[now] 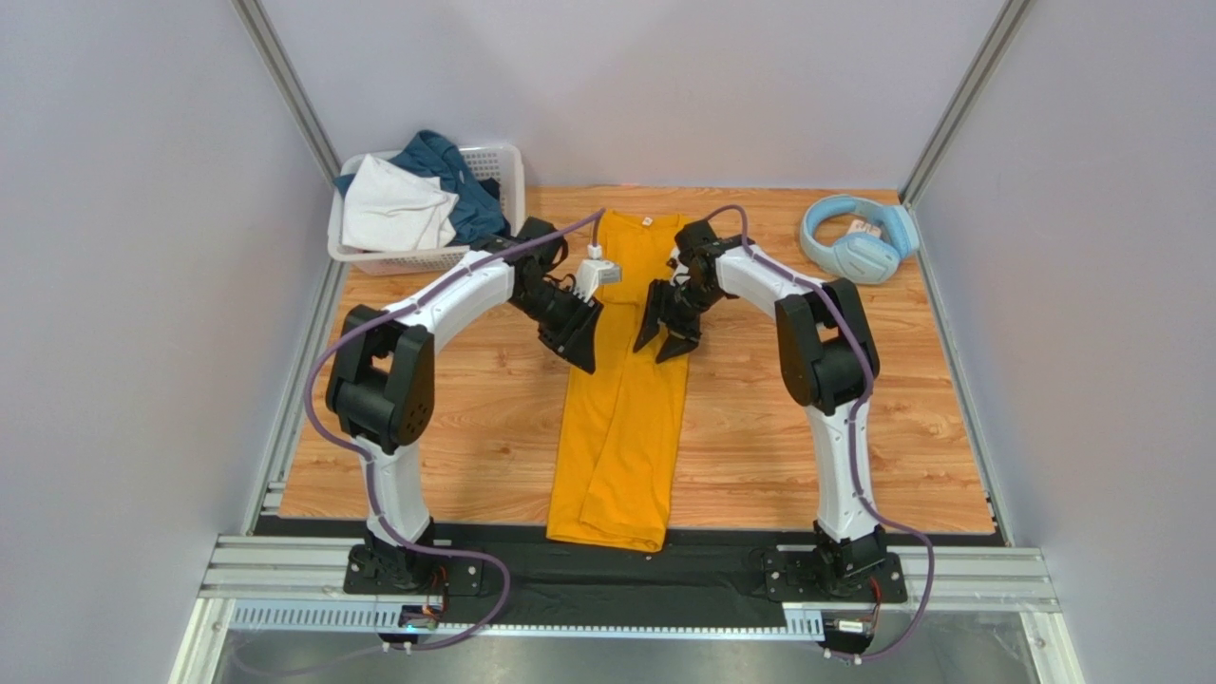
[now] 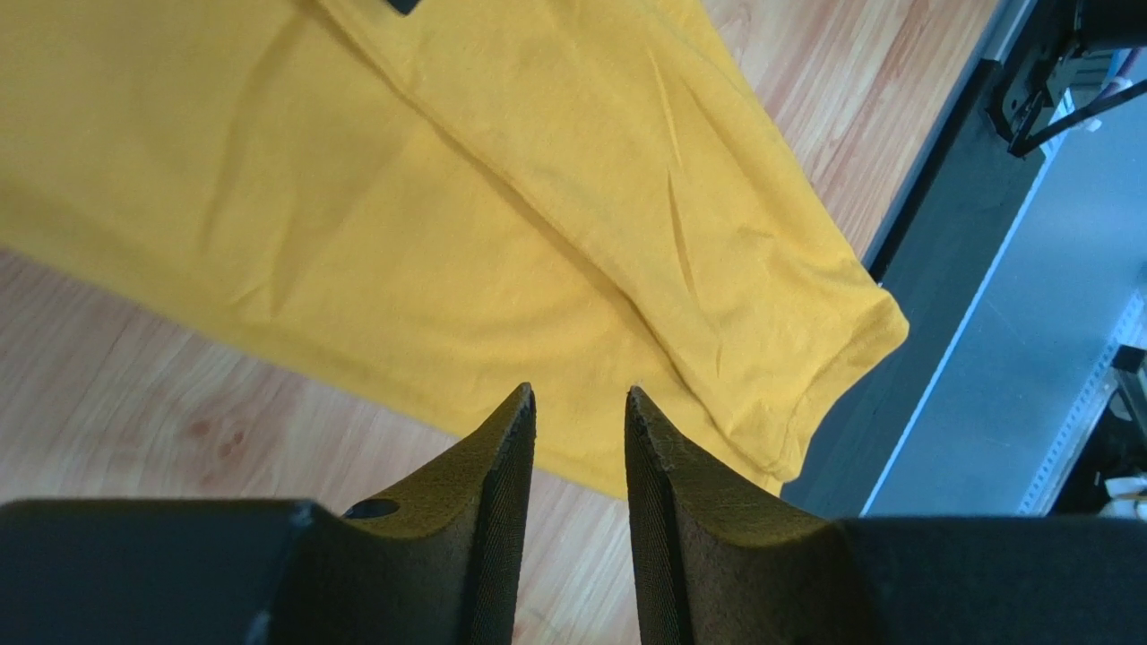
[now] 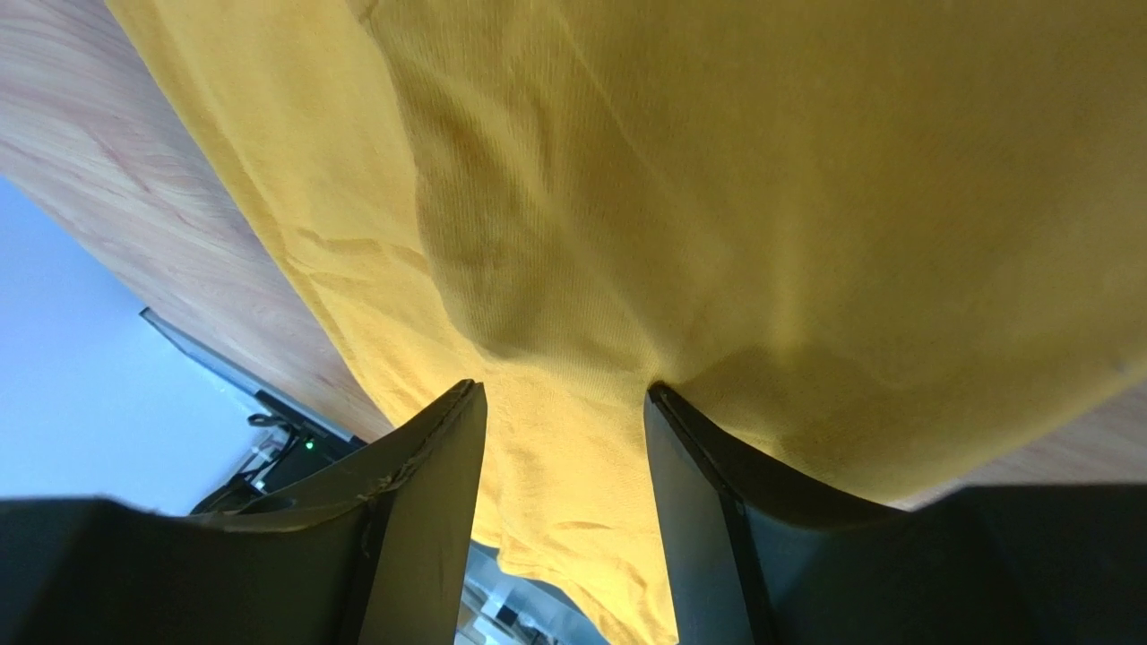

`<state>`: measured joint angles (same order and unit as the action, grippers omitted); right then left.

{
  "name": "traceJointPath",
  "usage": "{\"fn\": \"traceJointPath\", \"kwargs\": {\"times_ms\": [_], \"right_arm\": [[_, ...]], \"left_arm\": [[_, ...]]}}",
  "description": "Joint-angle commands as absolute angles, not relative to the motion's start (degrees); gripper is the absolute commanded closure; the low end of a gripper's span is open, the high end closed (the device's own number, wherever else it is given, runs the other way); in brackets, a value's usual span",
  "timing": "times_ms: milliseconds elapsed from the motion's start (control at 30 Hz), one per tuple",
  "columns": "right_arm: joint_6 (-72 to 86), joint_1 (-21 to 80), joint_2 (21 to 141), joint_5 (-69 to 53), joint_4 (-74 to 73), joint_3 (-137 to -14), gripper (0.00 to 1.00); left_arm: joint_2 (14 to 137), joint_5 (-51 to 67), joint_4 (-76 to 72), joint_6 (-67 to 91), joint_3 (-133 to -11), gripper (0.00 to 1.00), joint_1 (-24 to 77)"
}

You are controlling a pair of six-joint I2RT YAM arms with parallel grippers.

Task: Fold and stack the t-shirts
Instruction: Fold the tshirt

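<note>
The yellow shirt (image 1: 617, 442) lies flat as a long narrow strip, folded lengthwise, running from beyond both grippers back toward the arm bases. The left gripper (image 1: 578, 339) sits at the strip's left edge, its fingers (image 2: 505, 457) a narrow gap apart with nothing between them. The right gripper (image 1: 667, 335) sits at the strip's right edge, fingers (image 3: 431, 457) spread, with yellow cloth right at their tips; a pinch cannot be made out. Beyond the left gripper, a white garment (image 1: 393, 207) and a dark blue garment (image 1: 457, 178) fill a basket (image 1: 507, 164). Headphones (image 1: 852, 238) lie beyond and to the right of the right gripper, on the wooden table (image 1: 428, 413).
</note>
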<state>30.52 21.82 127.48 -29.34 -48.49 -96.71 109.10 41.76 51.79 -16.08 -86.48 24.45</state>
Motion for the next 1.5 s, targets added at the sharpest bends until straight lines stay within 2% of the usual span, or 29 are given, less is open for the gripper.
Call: {"fn": "traceJointPath", "kwargs": {"times_ms": [0,367,600,833,1000,1200,1300,1467], "right_arm": [[28.83,21.97,133.76,-29.18,-48.86,-102.21,0.47],[27.78,19.69,140.71,-29.27,-53.00,-112.23,0.48],[27.24,18.11,138.52,-25.14,-54.75,-108.55,0.48],[27.42,15.73,134.22,-24.95,-55.11,-103.36,0.49],[28.47,15.73,130.43,-29.53,-56.15,-111.58,0.47],[29.88,14.59,133.32,-32.34,-60.46,-125.23,0.46],[32.16,12.40,135.25,-33.31,-59.77,-129.89,0.46],[33.14,9.32,138.16,-30.24,-56.08,-131.22,0.47]], "left_arm": [[112.32,42.72,48.96,-13.54,-87.53,0.62,25.49],[124.35,40.70,48.17,-12.74,-97.11,0.62,25.40],[130.78,40.78,50.79,-13.36,-104.15,0.62,24.79],[129.12,43.15,53.43,-15.64,-104.76,0.62,24.61],[124.46,46.31,56.59,-16.08,-108.71,0.62,22.68],[123.83,45.71,53.89,-10.92,-118.21,0.62,19.95],[126.81,44.21,48.96,-5.74,-121.72,0.62,18.46],[137.62,41.66,50.00,-3.25,-133.84,0.62,17.75]]}}
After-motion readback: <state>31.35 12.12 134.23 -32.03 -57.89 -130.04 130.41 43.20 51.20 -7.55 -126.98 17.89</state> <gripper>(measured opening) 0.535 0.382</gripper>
